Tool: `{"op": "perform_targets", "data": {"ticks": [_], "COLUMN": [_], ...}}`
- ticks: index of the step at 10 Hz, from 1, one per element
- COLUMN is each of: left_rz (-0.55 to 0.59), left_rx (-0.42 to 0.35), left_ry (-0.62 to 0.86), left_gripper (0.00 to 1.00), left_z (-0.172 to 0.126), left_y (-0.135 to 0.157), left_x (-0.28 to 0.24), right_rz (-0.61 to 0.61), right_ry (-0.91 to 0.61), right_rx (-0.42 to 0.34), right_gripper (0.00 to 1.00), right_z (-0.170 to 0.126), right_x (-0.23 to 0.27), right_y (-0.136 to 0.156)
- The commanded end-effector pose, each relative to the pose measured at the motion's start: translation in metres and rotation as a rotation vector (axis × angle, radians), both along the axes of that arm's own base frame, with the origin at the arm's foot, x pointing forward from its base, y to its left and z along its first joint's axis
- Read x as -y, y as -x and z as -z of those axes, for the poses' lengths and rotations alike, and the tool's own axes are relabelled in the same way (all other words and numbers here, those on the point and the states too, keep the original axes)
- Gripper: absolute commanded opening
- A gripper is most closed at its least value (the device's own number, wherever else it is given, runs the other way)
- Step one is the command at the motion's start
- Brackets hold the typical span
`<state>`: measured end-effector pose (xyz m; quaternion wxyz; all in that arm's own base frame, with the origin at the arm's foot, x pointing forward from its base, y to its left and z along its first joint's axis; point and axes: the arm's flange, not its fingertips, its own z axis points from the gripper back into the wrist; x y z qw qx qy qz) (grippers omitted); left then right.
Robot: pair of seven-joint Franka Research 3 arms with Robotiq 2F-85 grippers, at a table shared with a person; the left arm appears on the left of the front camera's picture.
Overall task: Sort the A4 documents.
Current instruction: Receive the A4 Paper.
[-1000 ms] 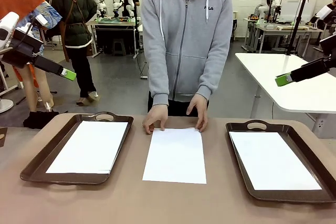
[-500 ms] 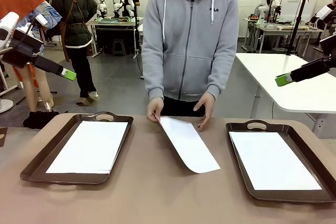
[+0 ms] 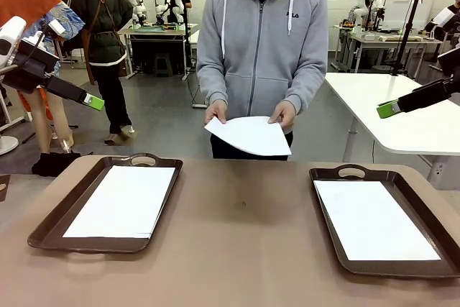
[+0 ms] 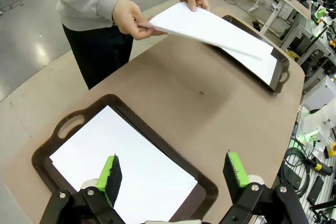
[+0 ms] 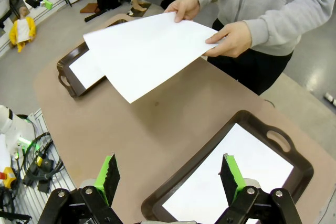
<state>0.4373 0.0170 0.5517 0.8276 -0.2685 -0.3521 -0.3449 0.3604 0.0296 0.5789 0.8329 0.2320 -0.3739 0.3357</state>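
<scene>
A person at the far side holds one A4 document (image 3: 248, 136) in both hands, lifted off the table above its far edge. The same sheet (image 4: 210, 24) (image 5: 147, 51) shows in both wrist views. Another white sheet (image 3: 122, 200) lies in the left brown tray (image 3: 43, 229), and one more sheet (image 3: 374, 219) lies in the right brown tray (image 3: 325, 177). My left gripper (image 3: 93, 102) (image 4: 173, 174) hangs open high over the left tray, nothing between its fingers. My right gripper (image 3: 388, 109) (image 5: 170, 176) is open and empty, high above the right tray.
The brown tabletop (image 3: 241, 249) between the two trays is bare. A white table (image 3: 402, 113) stands behind at the right. Other people and workbenches are farther back in the room.
The person has picked the middle sheet up off the table and now holds it at waist height. Both arms have stayed where they were.
</scene>
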Motion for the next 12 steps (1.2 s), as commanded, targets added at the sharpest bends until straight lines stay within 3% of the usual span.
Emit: {"op": "perform_targets", "data": {"ticks": [1,12], "left_rz": [0.009,0.009], "left_rx": [0.010,0.010], "left_ry": [-0.001,-0.001], "left_gripper": [1.00,1.00], "left_z": [-0.0010,-0.0010], "left_y": [0.0012,0.0012], "left_x": [0.0002,0.0002], "right_rz": [-0.008,-0.008], "right_ry": [-0.007,-0.007], "right_rx": [-0.002,-0.002], "right_gripper": [1.00,1.00], "right_z": [0.0022,0.0022], "right_x": [-0.0005,-0.0005], "right_y": [-0.0011,-0.0011]}}
